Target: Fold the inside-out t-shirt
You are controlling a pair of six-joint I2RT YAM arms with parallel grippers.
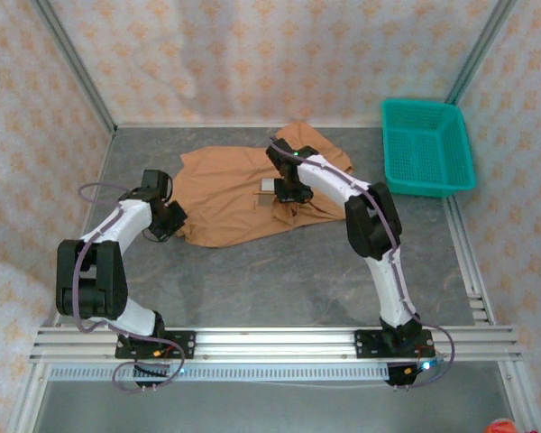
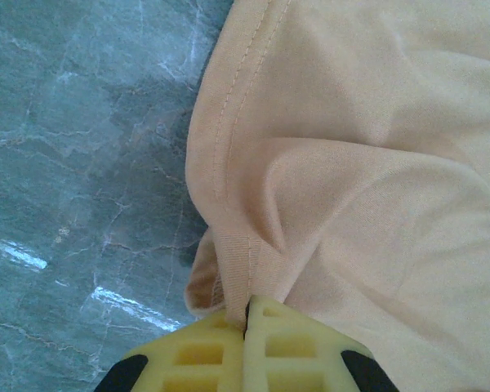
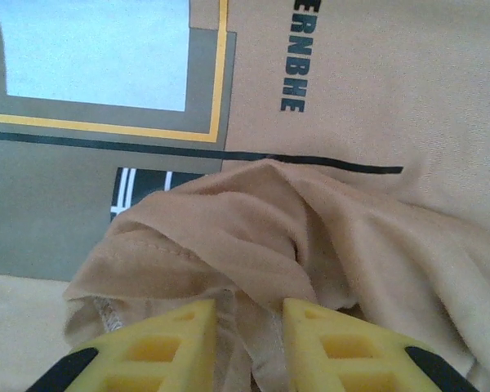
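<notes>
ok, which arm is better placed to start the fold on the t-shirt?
Left, probably: the left gripper is shut on the hemmed edge of the t-shirt, an outer border it could carry across. The right gripper is part open around a bunched fold mid-shirt beside the print.

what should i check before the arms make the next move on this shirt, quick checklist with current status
1. Left gripper shut on the t-shirt at its stitched left edge: ok.
2. Right gripper has a bunched fold of cloth between its fingers: ok.
3. How many layers are between the right gripper's fingers: cannot tell.
4. T-shirt lying flat and spread: not ok, it is crumpled, with rumpled folds under the right arm.
5. Teal basket apart from the cloth: ok, it sits at the far right corner, not touching the shirt.
</notes>
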